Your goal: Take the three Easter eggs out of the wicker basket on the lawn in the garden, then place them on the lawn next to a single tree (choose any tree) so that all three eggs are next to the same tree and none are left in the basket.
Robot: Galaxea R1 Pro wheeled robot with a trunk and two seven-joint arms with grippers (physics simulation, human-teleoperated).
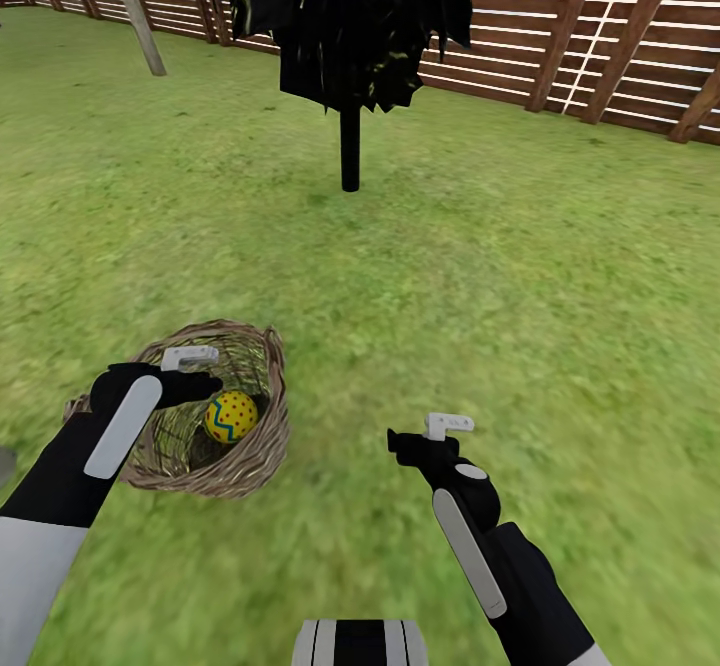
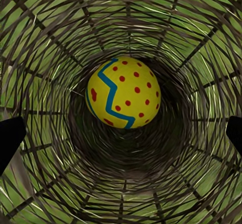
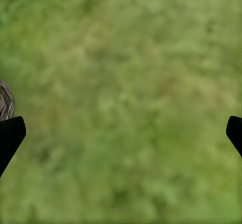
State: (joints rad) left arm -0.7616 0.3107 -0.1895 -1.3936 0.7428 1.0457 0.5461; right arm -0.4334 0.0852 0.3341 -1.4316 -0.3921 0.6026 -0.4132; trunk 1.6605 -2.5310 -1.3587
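Both arms were black, each forearm carrying a long pale grey rounded strip. The left arm [image 1: 70, 476] turned light grey toward the upper end. Each wrist bore a small white bracket. The right arm [image 1: 500, 546] had a grey round cap near its wrist.

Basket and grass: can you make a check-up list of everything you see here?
Surface: green lawn, flat.
Job's things: wicker basket upright on the lawn; one yellow egg inside; pale tree far off.
Clutter: nothing seen.
Hands: left hand at the basket's mouth, open; right hand over grass, open, empty.
Cables: nothing seen.
Surroundings: black tree; wooden fence.
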